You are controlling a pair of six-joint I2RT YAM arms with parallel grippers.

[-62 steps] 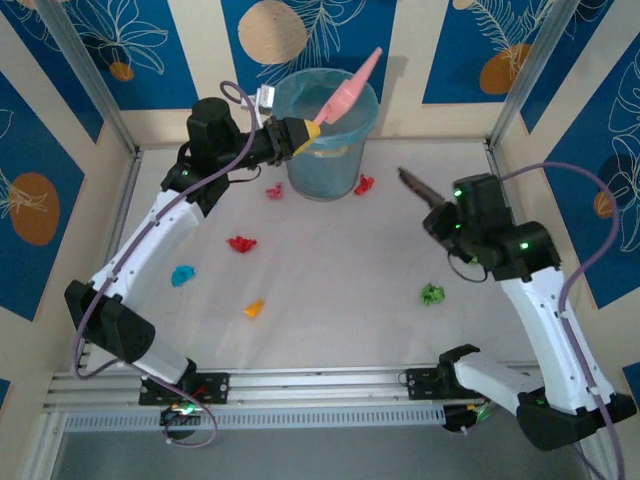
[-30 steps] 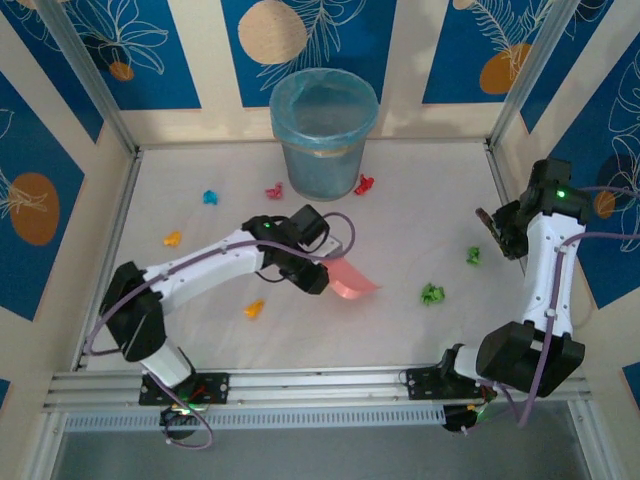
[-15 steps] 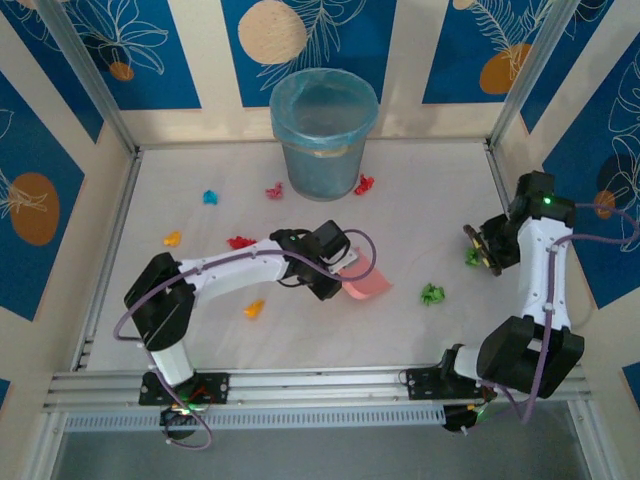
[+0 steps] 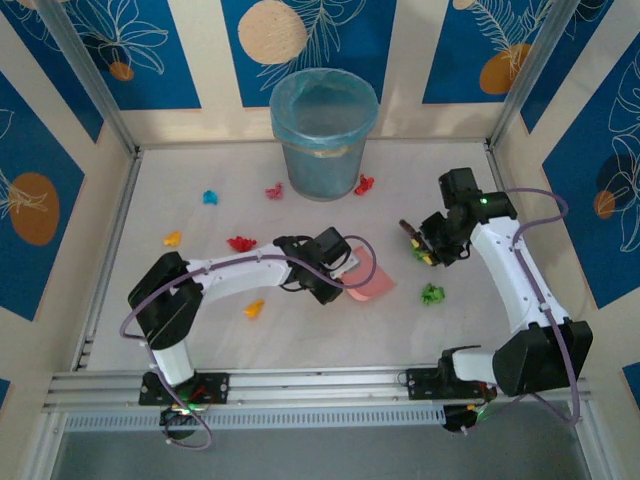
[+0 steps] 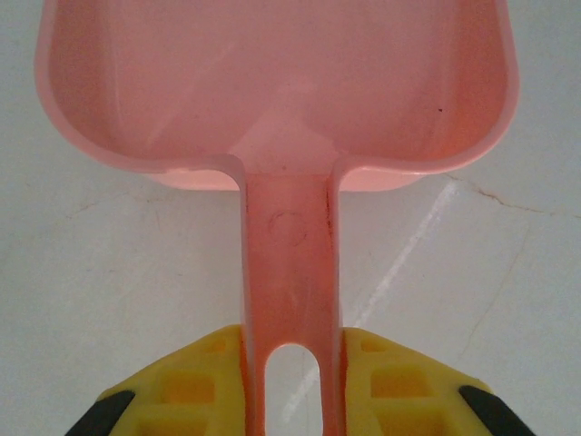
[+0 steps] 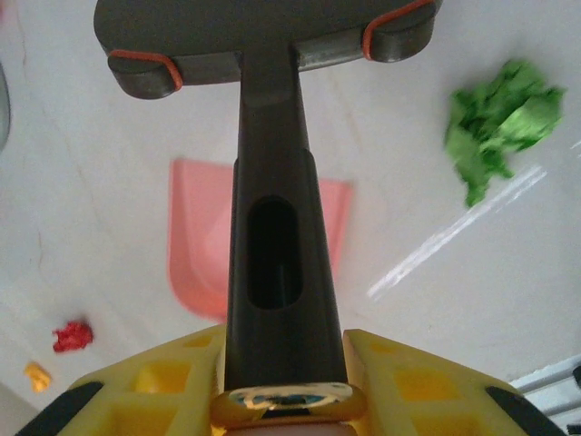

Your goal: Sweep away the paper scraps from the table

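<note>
With the left claw (image 5: pixel 290 386) clamped on the dustpan (image 4: pixel 368 283) and the right claw (image 6: pixel 281 386) on the brush (image 6: pixel 263 36), a hard stroke may flick the green scrap (image 4: pixel 432 293), at three o'clock from the dustpan, past it.

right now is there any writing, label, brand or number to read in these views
None can be read.
The pink dustpan has a faint round moulded mark on its handle, no letters in it.
The gold band on the brush handle is blurred.
The bin and the patterned walls carry no lettering.
</note>
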